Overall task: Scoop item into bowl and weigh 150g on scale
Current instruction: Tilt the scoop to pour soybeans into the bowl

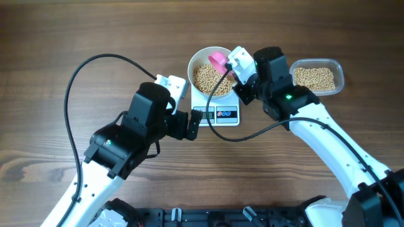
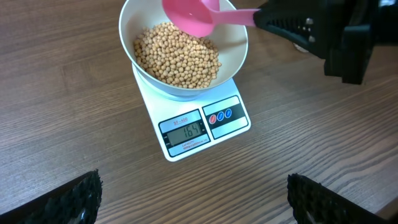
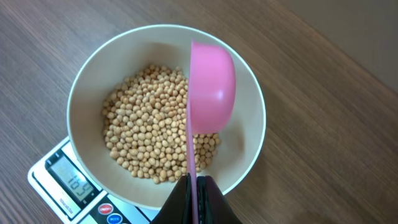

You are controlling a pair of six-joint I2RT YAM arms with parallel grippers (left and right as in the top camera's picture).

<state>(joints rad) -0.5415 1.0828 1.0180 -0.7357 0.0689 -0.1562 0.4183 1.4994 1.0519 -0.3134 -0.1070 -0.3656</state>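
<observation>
I see the beans (image 2: 177, 56) heaped in the white bowl (image 2: 239, 53), filling its lower part. The bowl stands centred on the platform of the scale (image 2: 202, 127). The display (image 2: 186, 132) on the scale's front edge reads 164. The small print above the digits is too fine for me to read. Beside the display, the button panel (image 2: 221, 116) carries one red and two blue marks.

A pink scoop (image 2: 189, 15) hangs over the beans, inside the bowl's rim. I cannot tell whether it touches them. The right gripper (image 3: 196, 193) pinches the scoop's thin handle, jaws pressed tight against it.

The left gripper (image 2: 196, 205) hovers over the wooden table (image 2: 62, 124) just left of the scale. Its jaws are spread wide, with nothing between them.

To the right of the scale, a clear tub (image 1: 339, 75) holds more beans.
</observation>
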